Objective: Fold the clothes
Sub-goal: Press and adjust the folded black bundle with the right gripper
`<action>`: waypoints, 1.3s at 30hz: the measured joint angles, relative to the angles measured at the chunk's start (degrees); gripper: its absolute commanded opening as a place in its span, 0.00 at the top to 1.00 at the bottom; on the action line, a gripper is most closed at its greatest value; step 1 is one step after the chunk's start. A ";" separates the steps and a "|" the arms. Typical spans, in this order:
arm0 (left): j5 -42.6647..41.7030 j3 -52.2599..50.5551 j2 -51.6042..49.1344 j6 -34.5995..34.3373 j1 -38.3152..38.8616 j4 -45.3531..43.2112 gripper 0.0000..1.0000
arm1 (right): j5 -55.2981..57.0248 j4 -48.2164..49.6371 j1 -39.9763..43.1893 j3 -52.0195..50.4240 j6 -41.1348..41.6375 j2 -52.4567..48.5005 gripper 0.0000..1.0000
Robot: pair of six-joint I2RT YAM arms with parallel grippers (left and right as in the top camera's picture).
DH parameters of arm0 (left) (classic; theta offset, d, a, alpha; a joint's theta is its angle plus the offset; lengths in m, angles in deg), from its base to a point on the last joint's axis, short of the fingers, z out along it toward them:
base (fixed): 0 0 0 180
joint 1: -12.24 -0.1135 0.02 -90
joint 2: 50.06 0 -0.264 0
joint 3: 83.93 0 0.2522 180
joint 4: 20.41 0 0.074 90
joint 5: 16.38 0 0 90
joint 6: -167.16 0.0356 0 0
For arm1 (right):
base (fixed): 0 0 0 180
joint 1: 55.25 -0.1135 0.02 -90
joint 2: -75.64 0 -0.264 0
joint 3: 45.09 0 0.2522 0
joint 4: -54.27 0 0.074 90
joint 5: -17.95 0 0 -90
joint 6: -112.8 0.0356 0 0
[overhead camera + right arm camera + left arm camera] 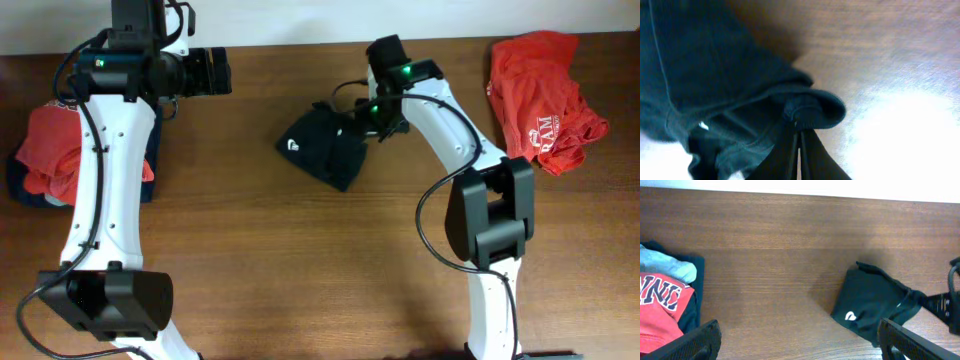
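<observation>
A black T-shirt (322, 148) with a small white mark lies bunched at the table's middle. It also shows in the left wrist view (867, 302) and the right wrist view (715, 85). My right gripper (372, 122) is shut on a fold at its right edge (799, 124). My left gripper (208, 72) is open and empty, well to the left of the black shirt; its fingers frame bare table (797, 345).
A crumpled red shirt with white lettering (540, 95) lies at the back right. A pile of red, grey and navy shirts (45, 155) lies at the left edge, also in the left wrist view (665, 297).
</observation>
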 measured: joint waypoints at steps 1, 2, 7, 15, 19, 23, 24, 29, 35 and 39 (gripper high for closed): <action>0.00 -0.02 0.00 0.00 0.00 -0.02 0.01 | -0.24 -0.68 -0.37 -0.02 -0.26 0.00 0.95; 0.02 -0.02 0.00 0.00 0.00 -0.02 0.01 | -0.48 -1.25 -0.70 -0.11 -0.55 0.00 0.95; 0.15 -0.02 0.00 0.00 0.00 -0.02 0.01 | -1.25 -1.36 -1.66 -3.41 -0.85 0.00 0.96; 0.15 -0.02 0.00 0.00 0.00 -0.02 0.01 | -1.29 -0.74 -1.27 -8.39 -0.76 -0.13 0.73; 0.15 -0.02 0.00 0.00 0.00 -0.02 0.01 | -1.44 -3.34 -0.79 -7.78 -0.48 -0.13 0.42; 0.15 -0.02 0.00 0.00 0.00 -0.02 0.01 | -1.44 -7.52 -0.46 -4.24 -0.74 -0.13 0.35; 0.15 -0.02 0.00 0.00 0.00 -0.02 0.01 | -1.44 -8.90 -0.42 -2.64 -0.68 -0.11 0.35; 0.15 -0.02 0.00 0.00 0.00 -0.02 0.01 | -3.50 -12.63 -0.46 4.63 -0.94 0.35 0.35; 0.92 -0.02 0.00 0.02 0.00 -0.02 0.01 | -6.99 -10.01 -1.95 6.97 -1.36 1.64 0.35; 1.88 -0.02 0.00 0.00 -0.07 -0.26 0.01 | -7.72 -3.89 -5.05 6.95 -2.67 1.68 0.64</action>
